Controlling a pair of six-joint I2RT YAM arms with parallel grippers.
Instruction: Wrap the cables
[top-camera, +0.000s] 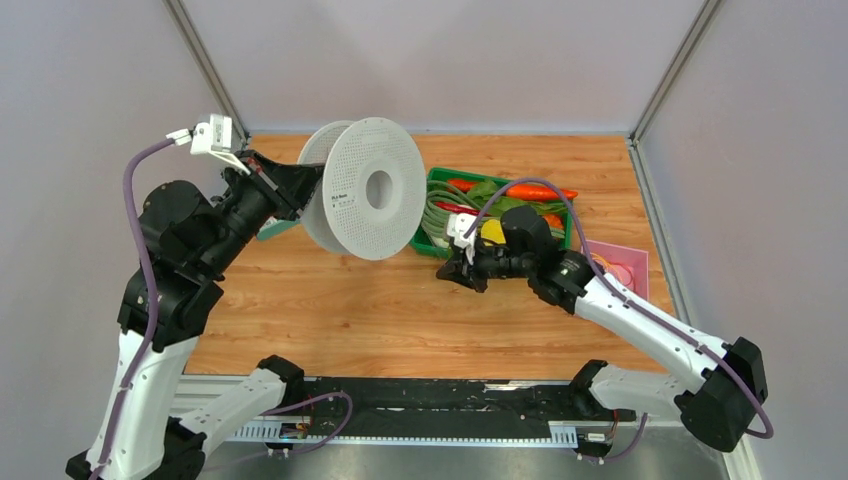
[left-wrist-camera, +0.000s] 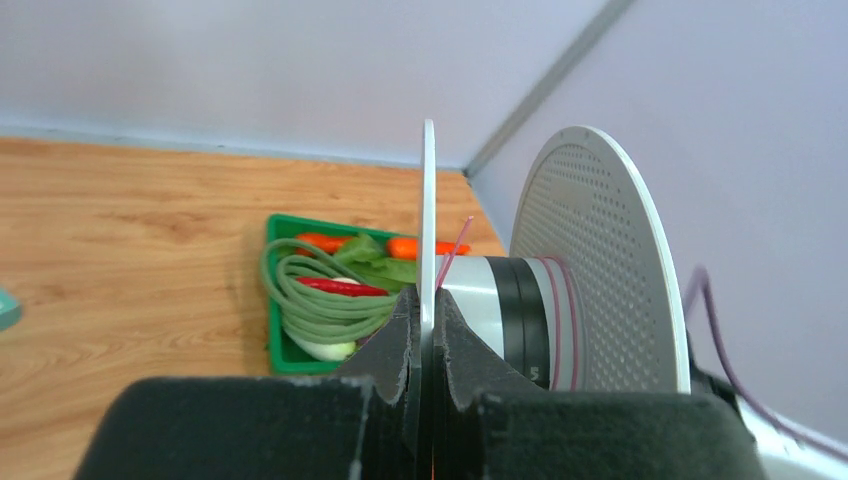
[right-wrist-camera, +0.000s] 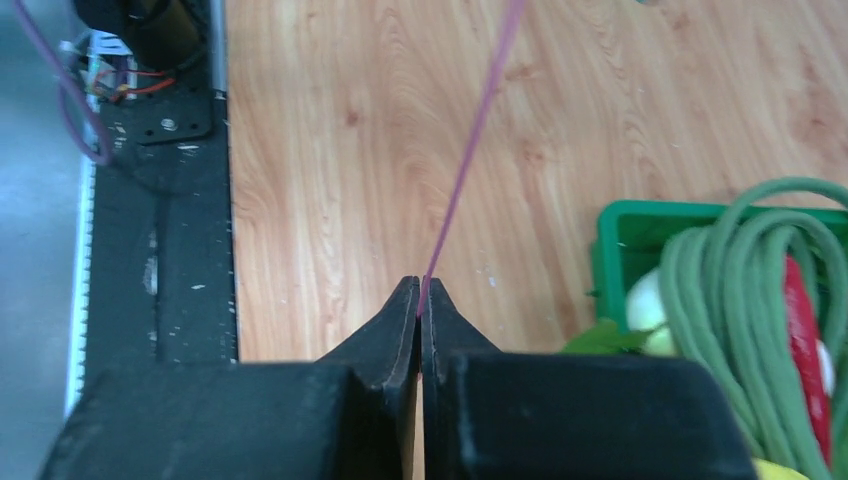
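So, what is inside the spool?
Between its discs: a pale hub, a black band and a few turns of pink cable. The left tool hides the lower part.

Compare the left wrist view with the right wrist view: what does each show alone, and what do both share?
Left wrist only: the spool, gripped by the edge of its near side in the left hand. Right wrist only: the right hand shut on the pink cable, and the black base rail. Both: the pink cable, the green tray and the wooden table.
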